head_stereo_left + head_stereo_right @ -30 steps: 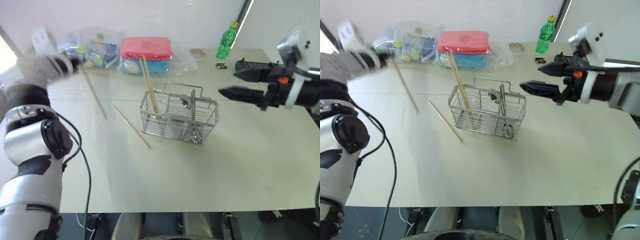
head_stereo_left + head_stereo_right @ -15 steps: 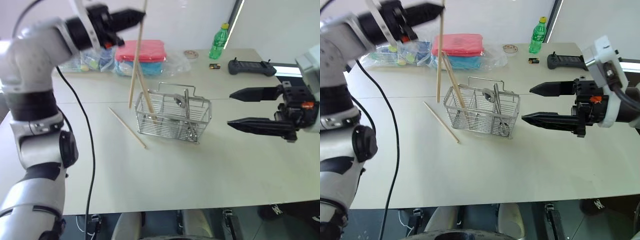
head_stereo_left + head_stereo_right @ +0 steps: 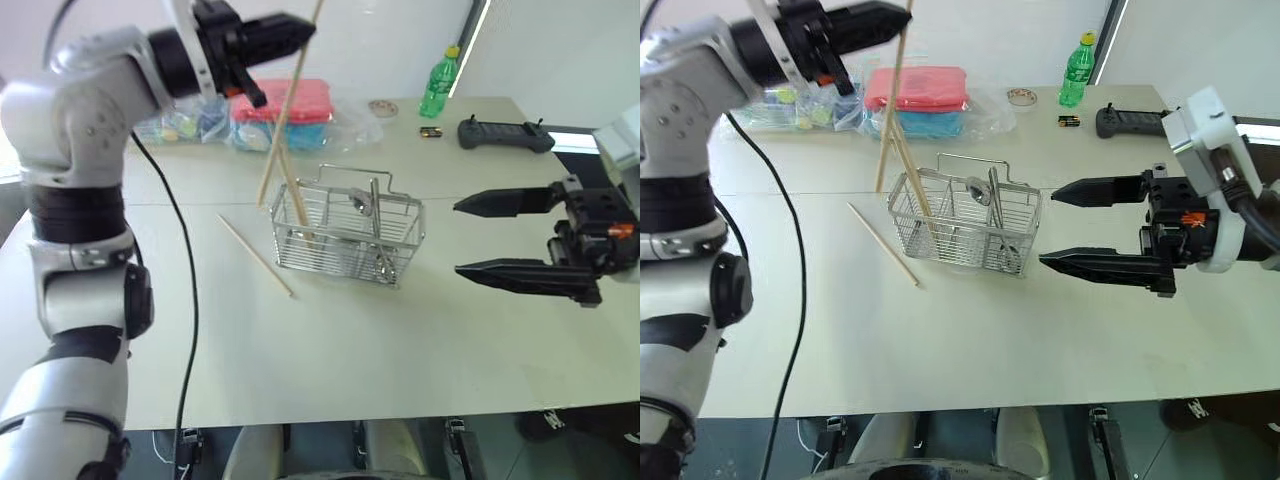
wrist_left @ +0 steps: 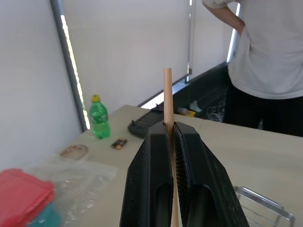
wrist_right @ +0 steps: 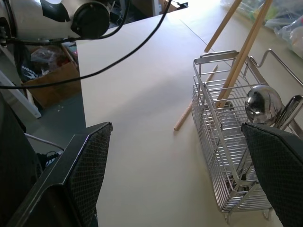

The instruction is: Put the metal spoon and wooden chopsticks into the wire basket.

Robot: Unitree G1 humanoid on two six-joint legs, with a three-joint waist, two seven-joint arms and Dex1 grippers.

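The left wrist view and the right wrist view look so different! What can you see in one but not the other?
Left wrist view alone: the shut left gripper pinching a chopstick, a green bottle, a red box and a person.

Right wrist view alone: the open right gripper, the spoon, two chopsticks standing inside the basket, one more chopstick on the table.

Both: the basket and the pale table.

Room's bright, even daylight, w/ a strong white strip of glare at the window gap (image 3: 480, 35) behind the table (image 3: 400, 350). Tabletop looks pale, slightly washed out; shadows soft & faint, just a weak patch under the wire basket (image 3: 345, 235). Head views sharp. Wrist views: near fingers (image 5: 71, 189) loom large, a bit soft; backgrounds fairly clear
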